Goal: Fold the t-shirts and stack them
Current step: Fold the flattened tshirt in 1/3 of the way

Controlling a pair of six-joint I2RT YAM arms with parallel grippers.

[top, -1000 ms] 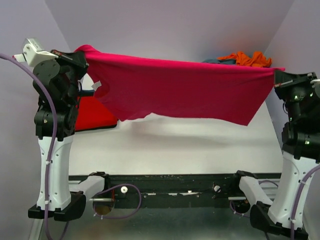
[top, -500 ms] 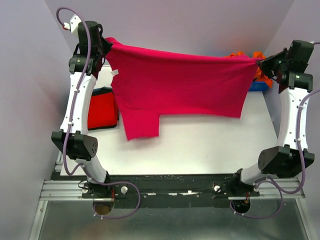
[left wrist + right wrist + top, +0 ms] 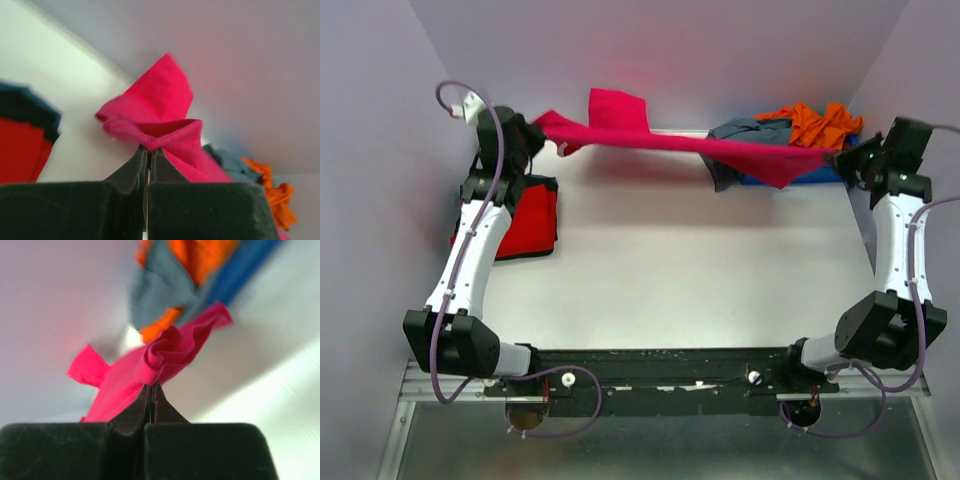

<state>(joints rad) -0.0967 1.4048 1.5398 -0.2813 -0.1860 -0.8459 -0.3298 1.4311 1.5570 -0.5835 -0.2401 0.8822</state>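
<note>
Magenta t-shirt (image 3: 620, 125) hangs stretched along the table's (image 3: 670, 280) far edge, long axis left-to-right, one end pinched between each arm's pressed-together jaws: left gripper (image 3: 149, 149), right gripper (image 3: 151, 386).

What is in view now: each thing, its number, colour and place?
magenta-pink t-shirt: 1, pink, stretched between both grippers, far side
red t-shirt: 1, red, on the table, left
orange t-shirt: 1, orange, heaped far right, at the tray
grey-teal t-shirt: 1, grey-teal, beside the orange one
tray: 1, blue, far right
table: 1, white, underneath
left gripper: 1, black, shut on the pink shirt's left end
right gripper: 1, black, shut on its right end
</note>
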